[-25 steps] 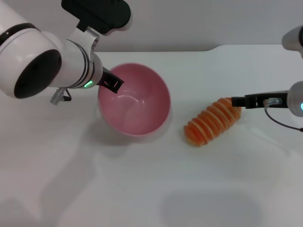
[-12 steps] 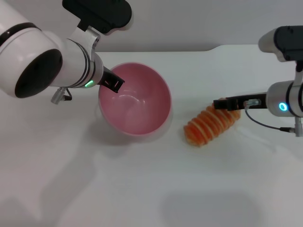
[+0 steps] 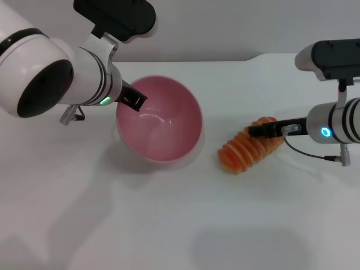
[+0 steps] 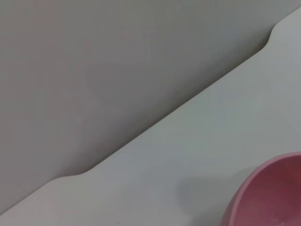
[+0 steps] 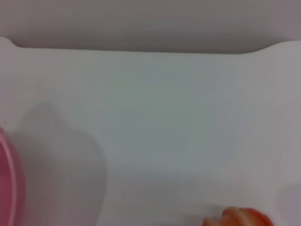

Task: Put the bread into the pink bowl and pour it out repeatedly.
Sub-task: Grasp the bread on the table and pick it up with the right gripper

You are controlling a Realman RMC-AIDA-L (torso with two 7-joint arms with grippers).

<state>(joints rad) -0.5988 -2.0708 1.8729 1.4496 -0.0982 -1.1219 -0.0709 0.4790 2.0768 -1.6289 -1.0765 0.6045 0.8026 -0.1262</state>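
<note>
left end effector (image 3: 135,99): raised, far-left | right end effector (image 3: 260,130): low, right

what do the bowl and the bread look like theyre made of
Bowl: likely smooth glossy plastic, judging by the soft highlights on its pink inside and its thin, even rim.
Bread: looks like a moulded toy, plastic or rubber, with regular orange-and-cream ridges and no crumb texture; which of the two is unclear.

One pink bowl (image 3: 160,119) sits on the single white counter (image 3: 169,225), and it holds nothing. One bread (image 3: 251,146) lies on the counter to the bowl's right, a single ridged orange-and-cream loaf. Two robot arms reach in, one from each side, so two pincers: the left pincer (image 3: 134,99) at the bowl's rim and the right pincer (image 3: 260,130) over the loaf.
</note>
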